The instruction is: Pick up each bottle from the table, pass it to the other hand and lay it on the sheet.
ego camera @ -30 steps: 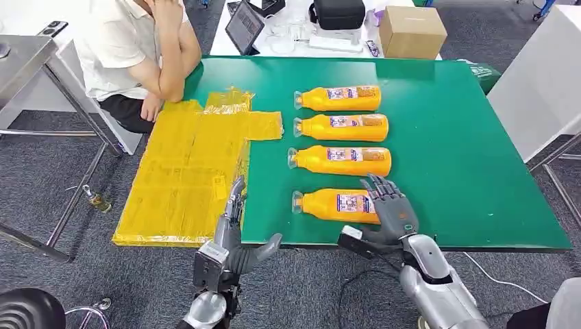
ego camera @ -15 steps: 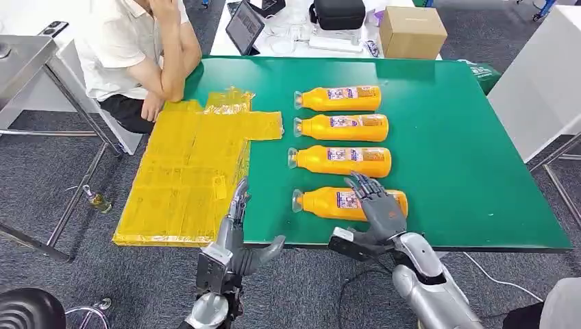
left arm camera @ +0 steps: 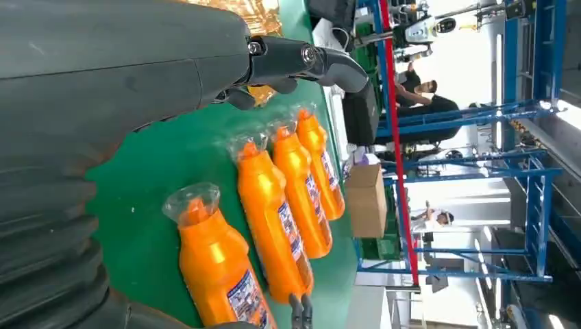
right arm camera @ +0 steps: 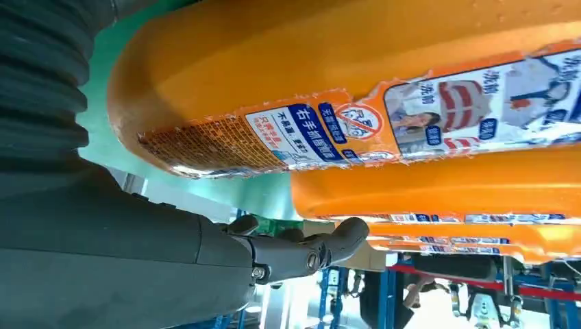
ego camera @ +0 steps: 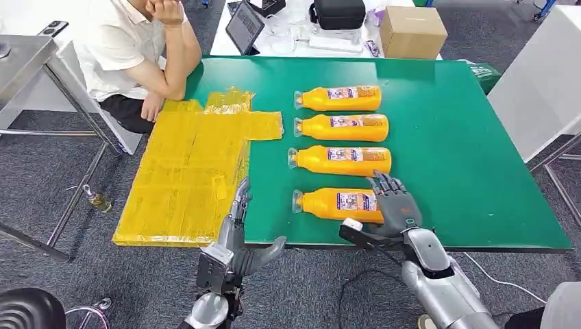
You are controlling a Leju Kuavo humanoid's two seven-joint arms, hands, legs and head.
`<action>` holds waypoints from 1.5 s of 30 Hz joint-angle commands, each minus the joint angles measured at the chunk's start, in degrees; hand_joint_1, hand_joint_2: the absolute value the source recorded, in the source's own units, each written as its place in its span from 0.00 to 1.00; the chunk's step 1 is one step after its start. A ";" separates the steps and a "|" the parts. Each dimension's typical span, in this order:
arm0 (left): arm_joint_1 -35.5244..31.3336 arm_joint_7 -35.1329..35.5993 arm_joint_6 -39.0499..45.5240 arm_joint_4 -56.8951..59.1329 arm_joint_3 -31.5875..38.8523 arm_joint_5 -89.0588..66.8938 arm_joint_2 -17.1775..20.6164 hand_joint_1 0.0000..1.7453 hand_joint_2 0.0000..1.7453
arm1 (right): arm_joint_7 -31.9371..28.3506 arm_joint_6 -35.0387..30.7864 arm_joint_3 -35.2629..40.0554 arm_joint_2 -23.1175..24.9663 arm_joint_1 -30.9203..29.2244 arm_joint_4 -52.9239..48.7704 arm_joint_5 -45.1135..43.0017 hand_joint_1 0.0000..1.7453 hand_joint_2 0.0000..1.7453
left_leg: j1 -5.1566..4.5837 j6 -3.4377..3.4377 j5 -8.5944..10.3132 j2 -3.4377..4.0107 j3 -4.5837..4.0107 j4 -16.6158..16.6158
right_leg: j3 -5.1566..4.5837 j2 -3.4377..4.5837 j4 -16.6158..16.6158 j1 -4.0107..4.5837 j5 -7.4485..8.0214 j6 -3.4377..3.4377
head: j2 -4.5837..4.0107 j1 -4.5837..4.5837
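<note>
Several orange bottles lie in a row on the green table (ego camera: 466,157), caps pointing toward the yellow sheet (ego camera: 192,171). My right hand (ego camera: 392,204) lies spread over the base end of the nearest bottle (ego camera: 336,204), thumb out along the table's front edge. In the right wrist view that bottle (right arm camera: 342,75) sits close against the palm while the thumb (right arm camera: 301,250) stands apart from it. My left hand (ego camera: 236,229) is open at the front edge beside the sheet, holding nothing. The left wrist view shows the bottle row (left arm camera: 216,267) beyond the left hand's thumb (left arm camera: 301,62).
A person (ego camera: 130,55) sits at the table's far left corner, elbow by the sheet. Behind the table stand a cardboard box (ego camera: 411,31), a tablet (ego camera: 244,26) and a black bag (ego camera: 339,14). A metal table (ego camera: 27,62) stands left, a white one (ego camera: 541,82) right.
My right hand slid toward the bottle's label, then back over its base end. The left hand has barely moved. The bottles lie where they were.
</note>
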 commanded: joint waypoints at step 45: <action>-4.35 10.99 -11.83 14.46 1.68 27.15 -2.31 0.00 1.00 | -19.45 18.13 -6.91 5.72 5.70 -10.76 -35.26 1.00 1.00 | 0.05 0.07 -0.08 0.15 0.55 -0.10 | 0.44 0.07 -0.08 0.08 -0.01 -0.15 | 0.00 -0.02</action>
